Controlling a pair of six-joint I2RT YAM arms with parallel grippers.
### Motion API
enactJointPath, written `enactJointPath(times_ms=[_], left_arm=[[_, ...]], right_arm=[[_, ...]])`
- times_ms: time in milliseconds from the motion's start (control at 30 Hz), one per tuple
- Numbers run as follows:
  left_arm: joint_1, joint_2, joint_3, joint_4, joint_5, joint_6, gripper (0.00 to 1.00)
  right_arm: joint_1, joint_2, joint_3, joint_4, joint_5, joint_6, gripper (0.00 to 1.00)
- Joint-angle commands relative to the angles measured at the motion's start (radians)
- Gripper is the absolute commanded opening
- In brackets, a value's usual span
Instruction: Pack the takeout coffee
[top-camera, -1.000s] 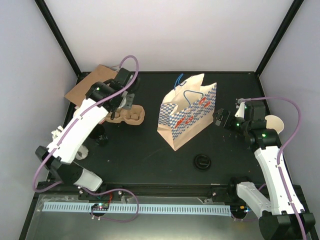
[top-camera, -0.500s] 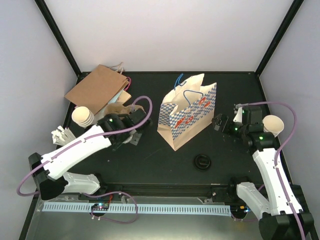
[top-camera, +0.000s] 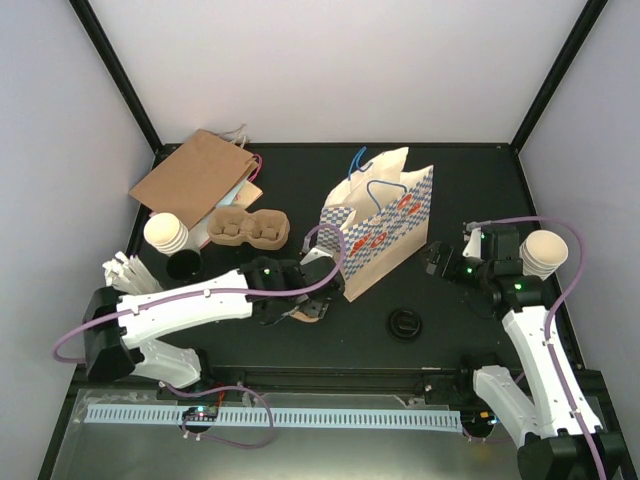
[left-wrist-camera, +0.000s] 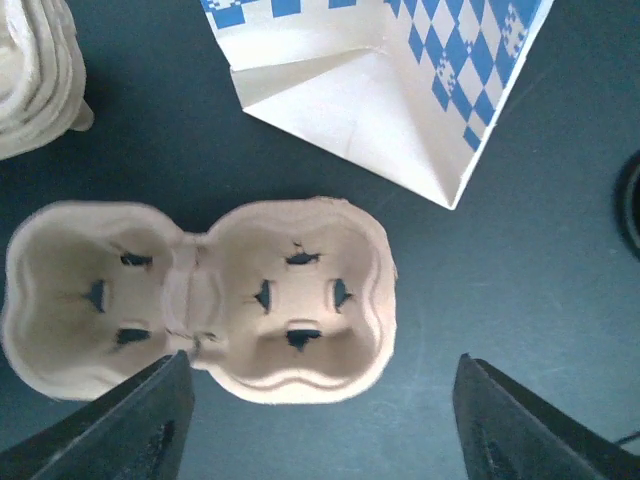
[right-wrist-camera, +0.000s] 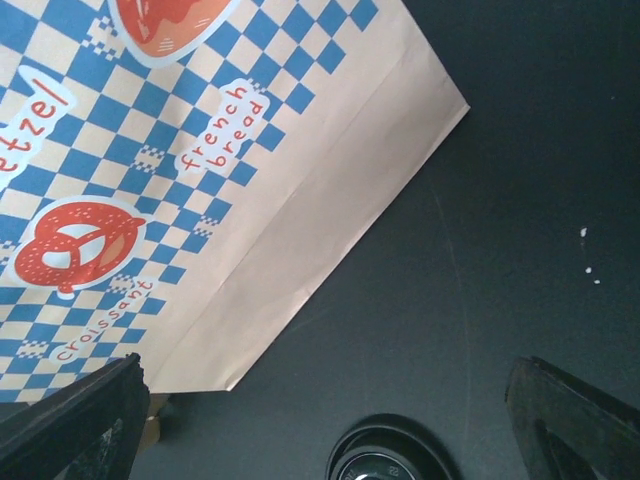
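The checked bag reads "french bread", "croissant" and a cut-off "etzel" beside red pastry drawings. A loose black lid lies flat on the worktop just off the bag's near-right side, where it lay a second ago. The left gripper, then shut over the stack of carriers far left of the bag, has come to the bag's near-left corner. Its fingers now stand apart and grip nothing, with a two-cup carrier lying flat below them. The right gripper has hardly moved, still right of the bag, its fingers spread wide and empty.
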Motion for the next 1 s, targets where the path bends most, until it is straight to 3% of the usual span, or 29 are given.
enactJointPath(times_ms=[0,133,367,600,967], left_arm=[[-0.004,-0.098,-0.024,0.036,0.028,-0.040,0.78],[0.020,-0.217,-0.120,0.040,-0.027,-0.030,0.87],[0.160,-0.357,-0.298,0.211,0.124,0.017,0.89],[0.316,-0.323,-0.405,0.375,0.321,0.078,0.89],[0.388,-0.221,-0.435,0.437,0.357,0.144,0.89]], right_arm=[[-0.002,-0.010,-0.005,0.002,-0.061,-0.005,1.00],[-0.002,0.006,-0.013,0.017,-0.109,-0.002,1.00],[0.008,0.026,-0.022,0.015,-0.138,-0.028,1.00],[0.143,-0.007,-0.088,0.042,-0.083,0.011,1.00],[0.189,-0.027,-0.204,0.195,-0.107,0.041,1.00]])
